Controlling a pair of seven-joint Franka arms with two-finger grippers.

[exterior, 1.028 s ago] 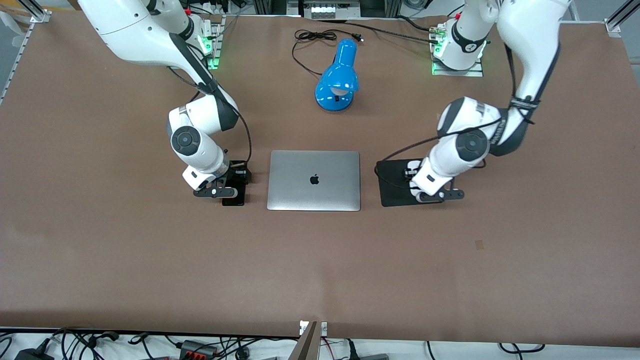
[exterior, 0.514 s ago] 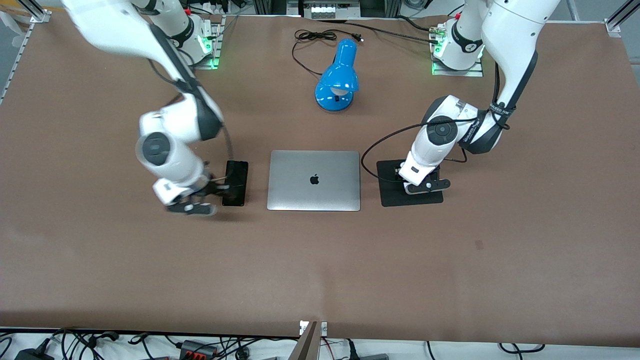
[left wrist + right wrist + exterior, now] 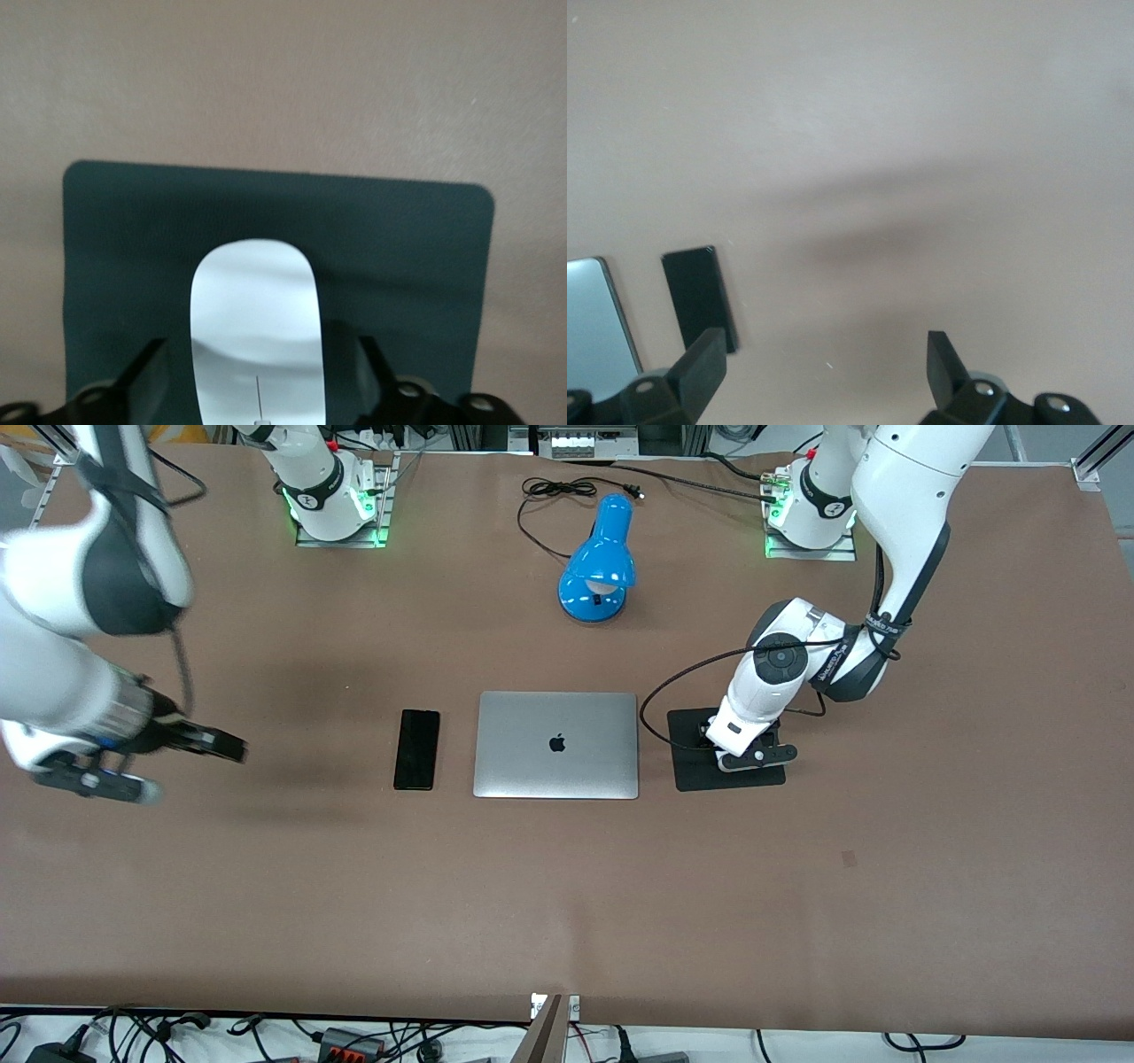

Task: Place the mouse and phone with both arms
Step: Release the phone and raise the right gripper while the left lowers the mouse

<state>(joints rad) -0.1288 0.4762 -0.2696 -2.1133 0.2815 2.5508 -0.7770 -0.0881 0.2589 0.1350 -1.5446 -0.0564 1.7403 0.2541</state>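
The black phone (image 3: 416,749) lies flat on the table beside the laptop, on the side toward the right arm's end; it also shows in the right wrist view (image 3: 700,297). My right gripper (image 3: 221,746) is open and empty, up in the air over bare table well away from the phone; its fingers (image 3: 709,359) stand wide apart. The white mouse (image 3: 257,328) rests on the black mouse pad (image 3: 399,248). My left gripper (image 3: 261,343) is low over the pad (image 3: 762,775), open, with a finger on each side of the mouse and a gap at both. In the front view the gripper (image 3: 749,751) hides the mouse.
A closed silver laptop (image 3: 556,745) lies between the phone and the mouse pad. A blue desk lamp (image 3: 598,562) with its black cord (image 3: 549,491) stands farther from the front camera. The arm bases (image 3: 332,500) (image 3: 811,514) sit along the table's edge there.
My right gripper has left the phone on the table and swung up and away toward the right arm's end. My left gripper came down lower over the pad and opened wider.
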